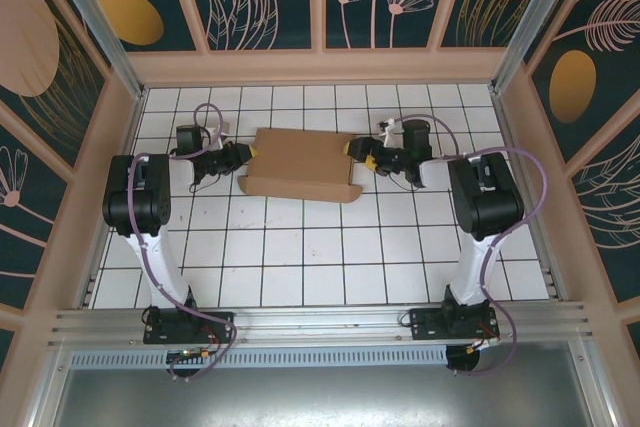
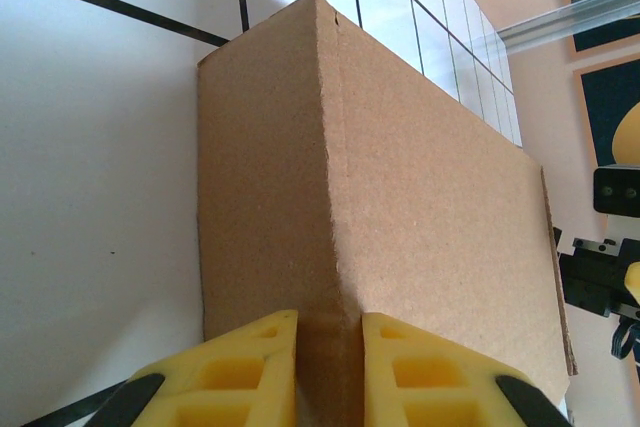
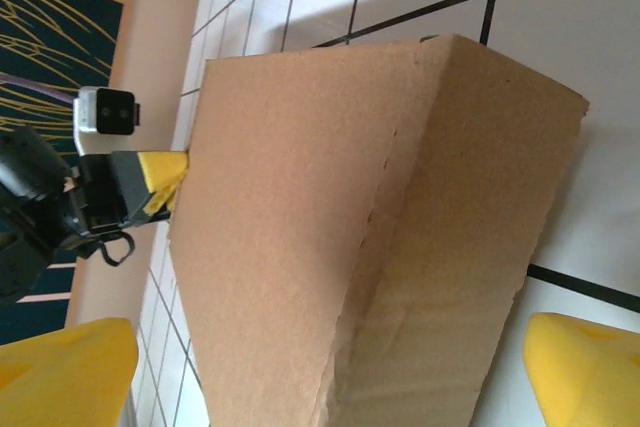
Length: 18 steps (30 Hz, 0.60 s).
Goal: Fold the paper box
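- Orientation: the paper box [image 1: 300, 162] lies flat with its long axis running left to right in the top view, one short end turned to each arm. Its near edge runs slightly aslant to the grid lines.
- Position: it sits on the white tiled table [image 1: 300, 257], in the far middle part, between the two grippers.
- Appearance: plain brown cardboard folded into a low rectangular body. The wrist views show a sharp crease along the upper edge and a faint dotted score line on the top panel. A small tab juts out at the near right corner.
- Left gripper [image 1: 247, 153]: at the box's left end. In the left wrist view its yellow fingers [image 2: 250, 372] stand narrowly apart, pinching the cardboard corner ridge between them.
- Right gripper [image 1: 358, 154]: at the box's right end. In the right wrist view its yellow fingers [image 3: 70, 377] are spread wide, one on each side of that end.
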{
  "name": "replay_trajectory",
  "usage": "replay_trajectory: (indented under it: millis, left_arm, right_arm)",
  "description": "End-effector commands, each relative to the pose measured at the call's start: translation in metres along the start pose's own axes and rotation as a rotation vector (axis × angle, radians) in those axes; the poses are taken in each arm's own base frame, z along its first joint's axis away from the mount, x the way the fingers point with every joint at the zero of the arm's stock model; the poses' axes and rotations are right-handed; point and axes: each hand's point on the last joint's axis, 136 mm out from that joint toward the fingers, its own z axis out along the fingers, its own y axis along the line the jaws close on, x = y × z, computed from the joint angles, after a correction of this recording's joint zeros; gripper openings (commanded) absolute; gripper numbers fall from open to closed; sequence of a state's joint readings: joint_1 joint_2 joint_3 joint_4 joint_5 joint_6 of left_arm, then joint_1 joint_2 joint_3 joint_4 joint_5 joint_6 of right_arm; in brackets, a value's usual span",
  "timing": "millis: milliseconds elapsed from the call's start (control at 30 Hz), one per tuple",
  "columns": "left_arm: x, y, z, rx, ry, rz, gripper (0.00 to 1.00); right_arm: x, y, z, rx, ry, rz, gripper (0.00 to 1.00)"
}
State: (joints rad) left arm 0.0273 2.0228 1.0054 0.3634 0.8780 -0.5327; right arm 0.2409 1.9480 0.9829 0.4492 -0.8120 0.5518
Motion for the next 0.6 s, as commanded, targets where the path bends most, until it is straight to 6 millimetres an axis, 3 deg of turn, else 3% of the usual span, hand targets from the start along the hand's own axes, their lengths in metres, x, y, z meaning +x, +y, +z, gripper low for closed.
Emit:
replay_trajectory:
  millis: [0, 300, 433, 567]
  left_arm:
    - [0.056, 0.065, 0.006, -0.205, 0.107, -0.206, 0.17]
    - [0.053, 0.068, 0.005, -0.191, 0.095, -0.239, 0.13]
    - [0.054, 0.067, 0.006, -0.181, 0.100, -0.240, 0.13]
    - [0.054, 0.066, 0.006, -0.177, 0.103, -0.235, 0.13]
  right_arm:
    - [0.006, -0.016, 0.010, 0.071, 0.029, 0.007, 0.99]
    - [0.030, -0.009, 0.033, -0.002, 0.104, 0.061, 0.99]
    - [0.037, 0.009, 0.053, -0.087, 0.129, 0.092, 0.97]
    - [0.030, 0.033, 0.062, -0.185, 0.109, 0.121, 0.89]
